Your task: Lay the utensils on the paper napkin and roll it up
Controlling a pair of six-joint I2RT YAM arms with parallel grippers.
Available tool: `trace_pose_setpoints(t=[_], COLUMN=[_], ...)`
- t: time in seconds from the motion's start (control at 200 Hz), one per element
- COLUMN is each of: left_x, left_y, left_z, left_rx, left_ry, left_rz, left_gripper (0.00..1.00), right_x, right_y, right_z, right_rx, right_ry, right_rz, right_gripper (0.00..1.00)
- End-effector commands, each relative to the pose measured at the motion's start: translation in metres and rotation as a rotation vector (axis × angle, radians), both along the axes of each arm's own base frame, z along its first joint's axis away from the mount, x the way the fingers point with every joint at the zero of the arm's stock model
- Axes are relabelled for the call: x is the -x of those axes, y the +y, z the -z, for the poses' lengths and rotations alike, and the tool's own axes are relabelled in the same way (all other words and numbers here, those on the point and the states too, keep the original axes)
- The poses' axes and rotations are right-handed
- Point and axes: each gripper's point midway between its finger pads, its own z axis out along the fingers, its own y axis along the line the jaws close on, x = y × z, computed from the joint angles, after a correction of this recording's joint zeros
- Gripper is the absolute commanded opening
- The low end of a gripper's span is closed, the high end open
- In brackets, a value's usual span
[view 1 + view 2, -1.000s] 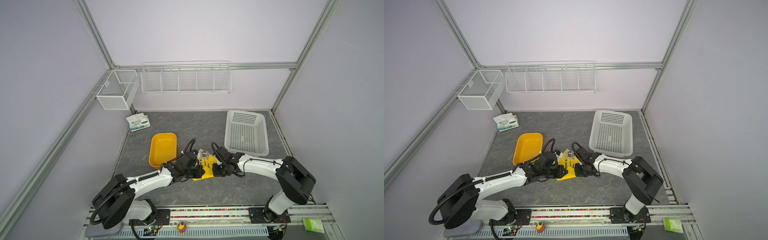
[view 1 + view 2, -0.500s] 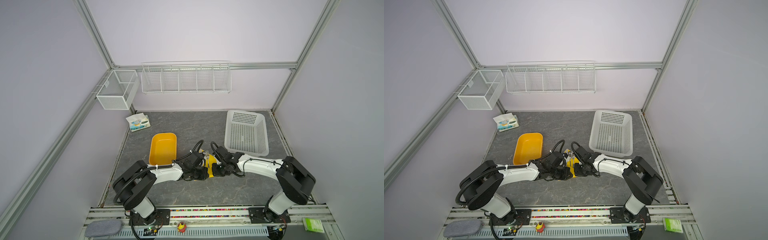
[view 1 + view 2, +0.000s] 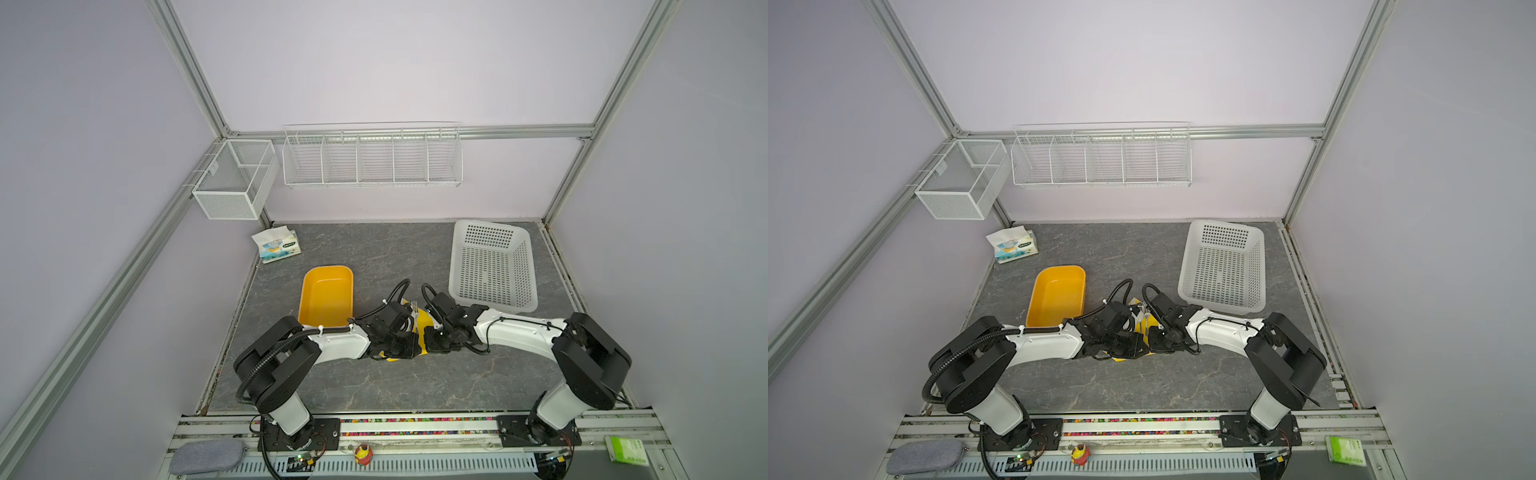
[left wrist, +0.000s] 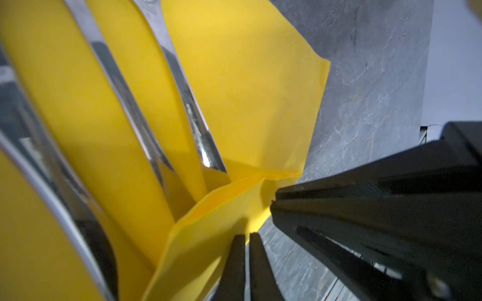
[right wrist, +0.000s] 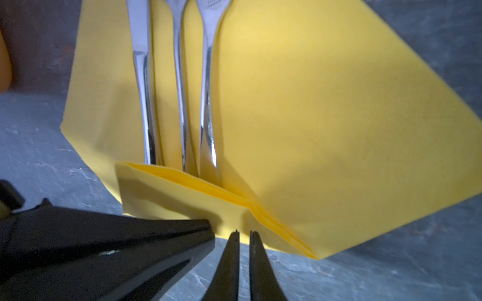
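One paper napkin on the table, utensils on it, corner folded over handles; left gripper and right gripper, jaws pressed together at that fold; best rolled evenly, handles kept tucked.

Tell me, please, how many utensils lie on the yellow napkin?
3, side by side on the napkin: one handle, middle handle, third handle, ends tucked under the folded corner. More could hide beneath it.
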Motion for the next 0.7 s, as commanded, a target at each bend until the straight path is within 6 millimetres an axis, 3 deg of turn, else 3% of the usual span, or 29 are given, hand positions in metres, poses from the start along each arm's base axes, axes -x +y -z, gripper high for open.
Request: trace_pose_setpoints(t=[0.0, 0.275, 0.515, 0.695], left_x=[-0.004, -0.001, 0.0, 0.001], left_y=[-0.002, 0.004, 0.002, 0.003], left_z=[0.003, 0.009, 0.01, 0.011], left_rx=[-0.017, -0.044, -0.04, -0.038], left_ry=[-0.011, -0.007, -0.006, -0.006], left_rz=[-0.002, 0.002, 0.014, 0.012], left_gripper=[0.06, 0.06, 0.06, 0.06], right_x=[0.002, -0.006, -0.013, -0.02], right_y=[-0.005, -0.015, -0.058, -0.062], right_z=[-0.002, -0.017, -0.009, -0.002], right_rx=[0.022, 0.024, -0.018, -0.076], right_ry=[-0.004, -0.059, -0.052, -0.039], right_rz=[0.016, 0.057, 0.241, 0.294], right_gripper=[0.13, 0.13, 0.23, 0.29])
